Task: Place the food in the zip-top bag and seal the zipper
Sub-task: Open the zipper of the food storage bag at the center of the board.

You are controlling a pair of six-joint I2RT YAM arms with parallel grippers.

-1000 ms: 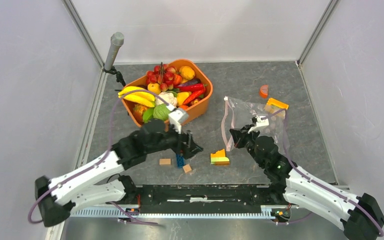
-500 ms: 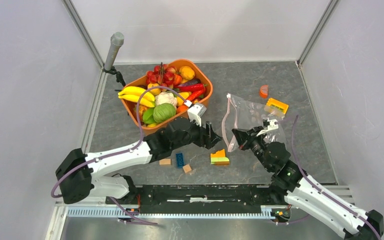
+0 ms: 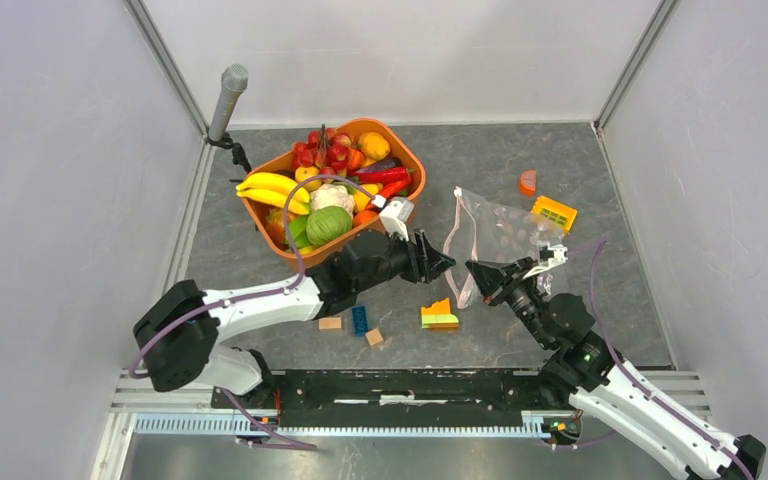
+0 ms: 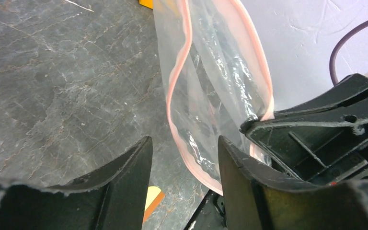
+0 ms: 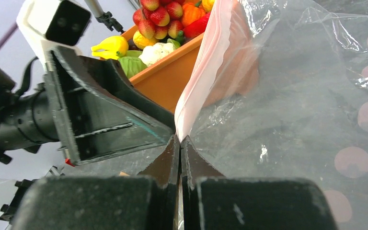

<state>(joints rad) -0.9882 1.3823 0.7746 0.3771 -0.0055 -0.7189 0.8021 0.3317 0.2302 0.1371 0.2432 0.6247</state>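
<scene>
**Top view, read left to right.** At 10 o'clock on the table [image 3: 460, 150] stands one orange tub [image 3: 418, 185]. It holds all the food [image 3: 328, 225] that can be seen: one bunch of bananas, one cabbage, one cauliflower, one cluster of strawberries, and peppers and smaller fruits too crowded to count. Near the centre, the left gripper [image 3: 446, 264] has its fingers apart. It faces one lip of the zipper [image 5: 211, 57] and is not yet closed on it. At 6 o'clock lie three small blocks [image 3: 360, 320] and one stacked piece [image 3: 440, 315]. At 3 o'clock lies the one zip-top bag [image 3: 510, 235], its mouth gaping toward 9 o'clock, with no food visible inside. The right gripper [image 3: 474, 268] is pinched tight on the zipper's other lip. At 2 o'clock are one half-disc [image 3: 527, 182] and one yellow block [image 3: 554, 212]. Judged progress: the step in hand appears to be spreading the mouth, and filling and sealing both remain.
</scene>
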